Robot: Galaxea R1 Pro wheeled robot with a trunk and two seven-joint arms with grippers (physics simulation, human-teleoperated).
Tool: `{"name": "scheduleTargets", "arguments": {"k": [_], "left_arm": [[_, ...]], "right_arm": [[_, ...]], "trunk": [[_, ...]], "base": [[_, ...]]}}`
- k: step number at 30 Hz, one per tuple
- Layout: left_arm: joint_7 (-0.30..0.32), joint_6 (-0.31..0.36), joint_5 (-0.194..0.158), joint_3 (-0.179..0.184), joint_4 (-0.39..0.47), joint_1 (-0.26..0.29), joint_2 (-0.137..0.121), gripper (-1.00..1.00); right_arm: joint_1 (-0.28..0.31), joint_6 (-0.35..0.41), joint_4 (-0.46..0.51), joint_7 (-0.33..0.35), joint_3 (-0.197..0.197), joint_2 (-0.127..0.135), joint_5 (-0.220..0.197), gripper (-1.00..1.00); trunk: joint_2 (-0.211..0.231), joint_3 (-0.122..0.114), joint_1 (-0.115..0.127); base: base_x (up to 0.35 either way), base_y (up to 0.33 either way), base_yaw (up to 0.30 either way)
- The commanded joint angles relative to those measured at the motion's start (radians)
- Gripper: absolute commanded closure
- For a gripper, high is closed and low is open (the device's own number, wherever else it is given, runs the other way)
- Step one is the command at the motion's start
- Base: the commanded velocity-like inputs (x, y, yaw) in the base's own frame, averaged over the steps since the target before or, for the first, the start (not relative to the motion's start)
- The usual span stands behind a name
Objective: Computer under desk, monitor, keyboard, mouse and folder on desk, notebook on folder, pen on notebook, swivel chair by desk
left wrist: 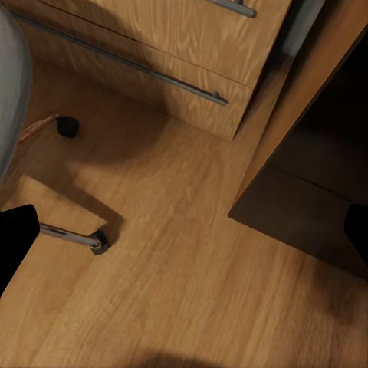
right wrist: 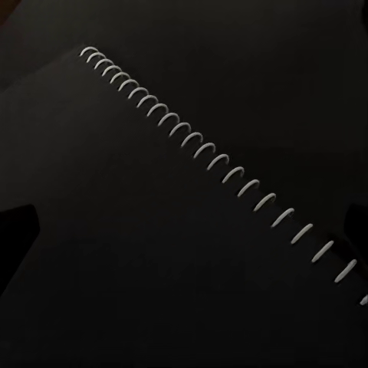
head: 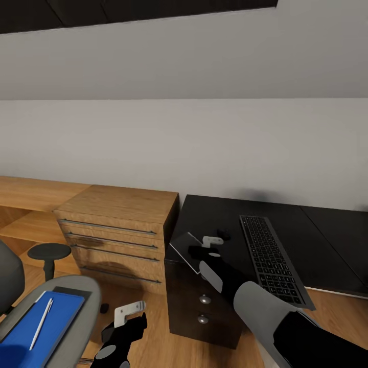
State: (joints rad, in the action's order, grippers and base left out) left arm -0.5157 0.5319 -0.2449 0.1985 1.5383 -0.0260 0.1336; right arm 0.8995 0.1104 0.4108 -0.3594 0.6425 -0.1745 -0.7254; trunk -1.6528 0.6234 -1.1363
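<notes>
On the black desk (head: 306, 230) lies a dark keyboard (head: 271, 258), with a small black mouse (head: 223, 235) to its left. A black spiral notebook (head: 185, 251) sits at the desk's near left corner. My right gripper (head: 208, 244) hovers open just above it, and its cover and white coil (right wrist: 222, 165) are close below the fingers. The blue folder (head: 53, 324) rests on the grey swivel chair (head: 84, 301) at the lower left, with a white pen (head: 41, 323) on top. My left gripper (head: 129, 313) hangs open over the wood floor beside the chair.
A wooden dresser (head: 120, 230) with metal bar handles stands left of the desk. A round black armrest (head: 48, 253) stands on the chair's far side. The chair's casters (left wrist: 100, 244) rest on the floor (left wrist: 176, 253) beneath my left gripper. The desk has knobbed drawers (head: 203, 301).
</notes>
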Motion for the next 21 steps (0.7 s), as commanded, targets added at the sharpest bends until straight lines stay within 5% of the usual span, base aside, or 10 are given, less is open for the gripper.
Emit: {"name": "scheduleTargets", "arguments": {"k": [1, 21], "left_arm": [[-0.009, 0.002, -0.011, 0.001, 0.002, 0.000, 0.000, -1.00], [-0.009, 0.001, -0.010, 0.002, -0.009, 0.000, 0.000, -1.00]], "right_arm": [[0.001, 0.005, 0.000, -0.007, 0.005, 0.000, -0.005, -1.00], [0.001, 0.005, 0.001, -0.007, 0.005, 0.000, -0.005, -1.00]], "trunk": [[0.000, 0.001, 0.000], [0.000, 0.001, 0.000]], "base": [[0.000, 0.000, 0.000], [-0.050, 0.019, 0.000]]}}
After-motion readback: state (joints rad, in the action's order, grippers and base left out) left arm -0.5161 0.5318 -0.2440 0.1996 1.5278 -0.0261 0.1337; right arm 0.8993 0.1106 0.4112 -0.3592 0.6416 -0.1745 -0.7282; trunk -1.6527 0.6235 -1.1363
